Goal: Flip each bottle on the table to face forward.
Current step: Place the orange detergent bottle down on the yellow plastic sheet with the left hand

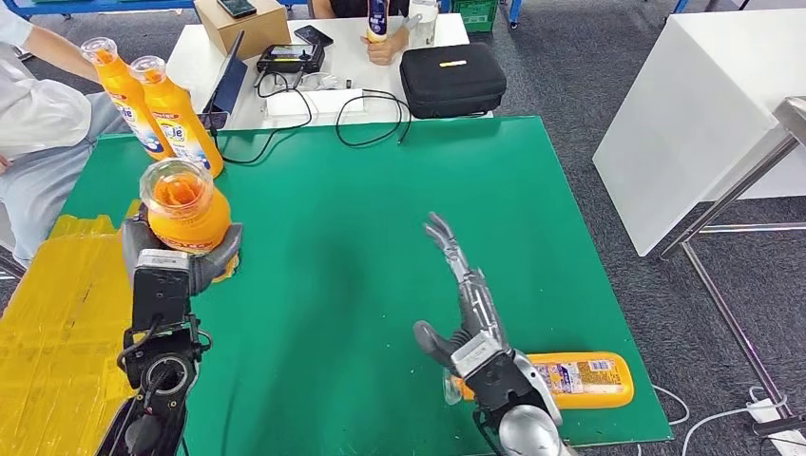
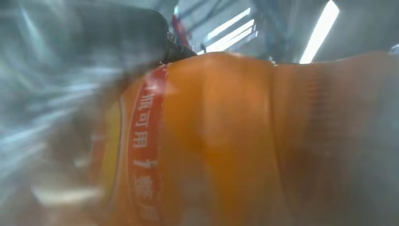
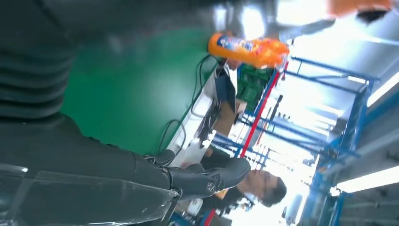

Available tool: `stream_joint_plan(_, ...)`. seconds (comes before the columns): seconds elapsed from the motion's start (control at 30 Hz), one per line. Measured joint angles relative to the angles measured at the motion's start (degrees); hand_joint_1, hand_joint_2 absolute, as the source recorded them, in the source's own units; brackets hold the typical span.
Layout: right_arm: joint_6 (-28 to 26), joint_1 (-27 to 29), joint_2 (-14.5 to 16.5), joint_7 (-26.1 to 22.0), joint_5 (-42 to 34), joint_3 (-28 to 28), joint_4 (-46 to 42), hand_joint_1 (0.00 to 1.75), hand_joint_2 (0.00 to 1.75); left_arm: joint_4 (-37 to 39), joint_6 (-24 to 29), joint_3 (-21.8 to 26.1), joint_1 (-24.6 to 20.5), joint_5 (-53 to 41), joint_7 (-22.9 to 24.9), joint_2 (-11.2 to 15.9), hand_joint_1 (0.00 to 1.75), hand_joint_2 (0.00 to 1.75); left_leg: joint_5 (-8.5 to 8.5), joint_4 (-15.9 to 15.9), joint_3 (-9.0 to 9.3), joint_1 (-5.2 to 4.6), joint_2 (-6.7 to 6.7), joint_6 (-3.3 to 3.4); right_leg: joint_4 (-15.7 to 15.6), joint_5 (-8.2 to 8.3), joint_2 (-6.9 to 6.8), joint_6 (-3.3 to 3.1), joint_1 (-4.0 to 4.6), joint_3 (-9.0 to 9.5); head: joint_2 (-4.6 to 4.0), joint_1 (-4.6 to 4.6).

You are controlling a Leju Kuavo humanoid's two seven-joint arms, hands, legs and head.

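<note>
Orange bottle [image 1: 185,211] upright in left hand [image 1: 176,258]; two upright [image 1: 157,109] far-left; one lying [image 1: 580,378] near-right.

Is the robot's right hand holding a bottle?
No, in the head view the right hand is open with fingers stretched above the green mat, and the lying bottle rests beside its wrist, ungripped.

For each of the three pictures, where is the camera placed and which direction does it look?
Head view: high on the robot, looking forward and down at the green table; shows the left hand gripping the held bottle and the open right hand.
Left wrist view: close behind the left hand, against the held bottle.
Right wrist view: behind the right hand, looking across the table.
Shared: the held bottle, green table.
</note>
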Motion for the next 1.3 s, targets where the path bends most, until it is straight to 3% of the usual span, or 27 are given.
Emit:
stream_joint_plan(0.13,1.0,2.6,-0.4,-0.7,-2.0,-3.8,-2.4,0.00,1.75,4.4,0.8,2.7,-0.7,-16.7,6.3,2.6,1.75,1.75,0.00,0.0,0.02,0.00,0.02,0.00,0.0,0.00,0.01,0.00,0.00,-0.01,0.00,0.00)
stream_joint_plan(0.23,3.0,3.5,-0.6,-0.9,-4.3,-6.4,-3.6,0.00,1.75,12.7,-2.1,2.6,-4.0,-42.9,18.4,6.8,1.75,1.75,0.03,0.0,0.06,0.02,0.06,-0.03,0.0,0.02,0.02,-0.02,0.01,-0.02,0.01,0.02)
stream_joint_plan(0.3,4.2,3.6,-0.7,-0.9,-5.1,-7.7,-4.0,0.00,1.75,20.4,-2.0,1.6,-7.2,-58.1,23.2,10.0,1.75,1.75,0.07,0.0,0.07,0.04,0.15,-0.07,0.0,0.05,0.06,-0.06,0.04,-0.04,0.00,0.01)
stream_joint_plan(0.33,4.5,3.6,-0.8,-0.9,-5.3,-8.1,-4.1,0.00,1.75,23.8,-1.7,0.9,-8.8,-61.5,24.2,11.3,1.75,1.75,0.09,0.0,0.08,0.05,0.20,-0.08,0.0,0.07,0.08,-0.09,0.06,-0.04,0.00,0.02)
stream_joint_plan(0.5,5.0,3.6,-0.8,-1.0,-5.7,-9.4,-4.2,0.00,1.75,36.2,-5.3,-4.1,-14.6,-57.5,25.5,15.8,1.75,1.75,0.11,0.0,0.08,0.05,0.26,-0.09,0.0,0.14,0.09,-0.18,0.07,-0.05,0.00,0.01)
stream_joint_plan(0.7,5.5,3.5,-0.9,-1.0,-6.2,-9.6,-4.2,0.00,1.75,44.9,-8.8,-7.6,-18.7,-56.7,24.2,19.1,1.75,1.75,0.11,0.0,0.00,0.04,0.26,-0.09,0.0,0.13,0.09,-0.18,0.07,-0.10,0.01,0.01)
stream_joint_plan(1.07,6.1,2.6,-1.0,-1.1,-6.6,-9.7,-4.2,0.00,1.75,54.1,-13.3,-9.4,-22.3,-53.5,19.0,20.3,1.75,1.75,0.11,0.0,-0.01,0.05,0.26,-0.09,0.0,0.14,0.08,-0.18,0.07,-0.11,0.01,0.01)
stream_joint_plan(1.23,7.0,2.0,-1.0,-1.0,-6.7,-9.6,-3.8,0.00,1.75,56.0,-17.8,-8.9,-23.2,-48.5,15.2,19.9,1.75,1.75,0.11,0.0,-0.02,0.05,0.24,-0.09,0.0,0.13,0.08,-0.18,0.07,-0.11,0.00,0.01)
stream_joint_plan(1.3,7.0,1.8,-1.0,-1.0,-6.7,-9.6,-3.7,0.00,1.75,56.4,-18.6,-8.7,-23.5,-47.7,14.6,19.7,1.68,1.75,0.11,0.0,-0.02,0.05,0.24,-0.09,0.0,0.13,0.08,-0.18,0.07,-0.11,0.00,0.01)
